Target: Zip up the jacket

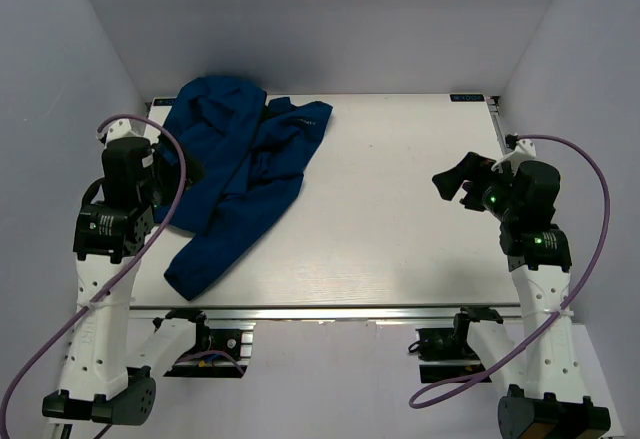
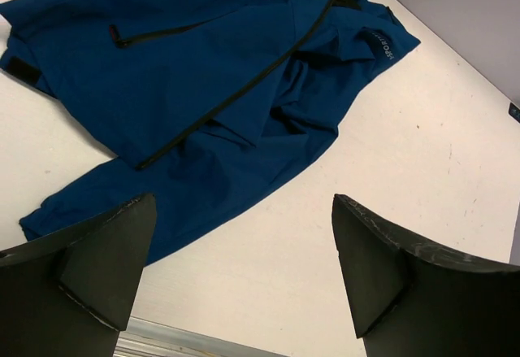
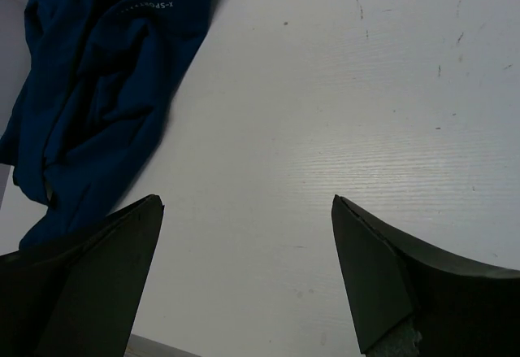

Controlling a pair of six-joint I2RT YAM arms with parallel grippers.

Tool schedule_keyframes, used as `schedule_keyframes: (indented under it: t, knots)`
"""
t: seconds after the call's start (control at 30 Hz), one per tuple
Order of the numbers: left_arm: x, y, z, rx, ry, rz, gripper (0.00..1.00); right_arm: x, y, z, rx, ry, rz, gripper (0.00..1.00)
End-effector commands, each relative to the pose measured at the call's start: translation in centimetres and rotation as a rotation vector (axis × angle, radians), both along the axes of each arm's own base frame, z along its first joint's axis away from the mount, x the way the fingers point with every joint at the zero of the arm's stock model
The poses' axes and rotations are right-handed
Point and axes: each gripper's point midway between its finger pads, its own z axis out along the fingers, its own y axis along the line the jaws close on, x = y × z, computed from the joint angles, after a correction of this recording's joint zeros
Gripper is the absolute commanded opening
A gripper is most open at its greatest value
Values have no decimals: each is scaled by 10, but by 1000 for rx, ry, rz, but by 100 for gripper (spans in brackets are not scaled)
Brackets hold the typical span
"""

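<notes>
– So, what encloses the scene?

– Plain pale walls on the far side and both flanks, faintly lilac in this light, forming a bare booth.

– And the surface?

– A white counter with a fine straight grain fills the floor of the booth. A metal rail runs along its near edge. Most of the right half is bare board, with a few small dark scuffs.

– Where is the jacket?

– The jacket lies crumpled on the far-left part of the counter, royal blue, reaching from the back edge towards the front. One sleeve trails to the near edge, just in front of the left arm.

– The arms?

– Both are white and black, one at each side of the counter, each with a purple cable looping off it. The right arm is well apart from the jacket.

– The pincers?

– The left pincer hangs above the jacket's left edge, jaws wide apart, holding nothing. The right pincer is over bare counter, jaws also spread wide and empty.

– Finer details?

– A dark zipper line runs diagonally across the blue fabric; whether its halves are joined, I cannot tell. Small pale lettering sits on a fold towards the counter's middle.
</notes>
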Motion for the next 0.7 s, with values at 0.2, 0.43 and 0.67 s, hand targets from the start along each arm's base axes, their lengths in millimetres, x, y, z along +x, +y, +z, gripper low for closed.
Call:
schedule_keyframes:
  t: [0.2, 0.43, 0.67]
  knots:
    - [21, -3, -25, 25, 33, -26, 98, 4, 5, 6, -11, -78, 49, 89]
    - [84, -3, -41, 66, 89, -4, 98, 13, 26, -1, 85, -70, 151, 89]
    - [184, -24, -56, 156, 48, -175, 98, 54, 105, -27, 70, 1, 299, 89]
